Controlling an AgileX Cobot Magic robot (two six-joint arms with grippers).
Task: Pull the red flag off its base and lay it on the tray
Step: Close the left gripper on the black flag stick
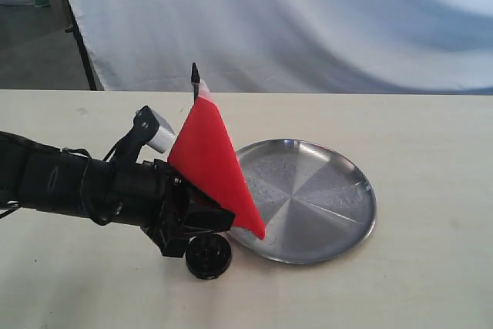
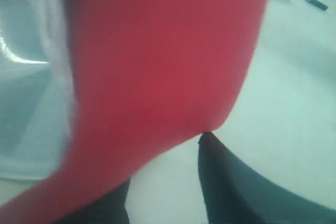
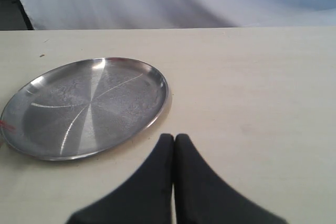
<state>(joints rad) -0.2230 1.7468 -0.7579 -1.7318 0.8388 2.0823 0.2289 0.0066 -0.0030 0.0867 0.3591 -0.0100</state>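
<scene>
Now, midway along the table toward its near edge: the tray (image 1: 347, 213). Just beside its left rim, the red flag (image 1: 208, 159), stick upright, tip up, cloth drooping over the rim, above the base (image 1: 208, 256). Left gripper (image 1: 202, 225) at the stick's foot; hold hidden by cloth, cannot tell. Right gripper (image 3: 174, 145) pressed closed, empty, across the tray from the flag.

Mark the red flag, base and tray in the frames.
red flag (image 1: 212, 156), exterior view, middle of the red cloth
base (image 1: 208, 256), exterior view, top of the black disc
tray (image 1: 312, 198), exterior view, bare centre of the plate
</scene>
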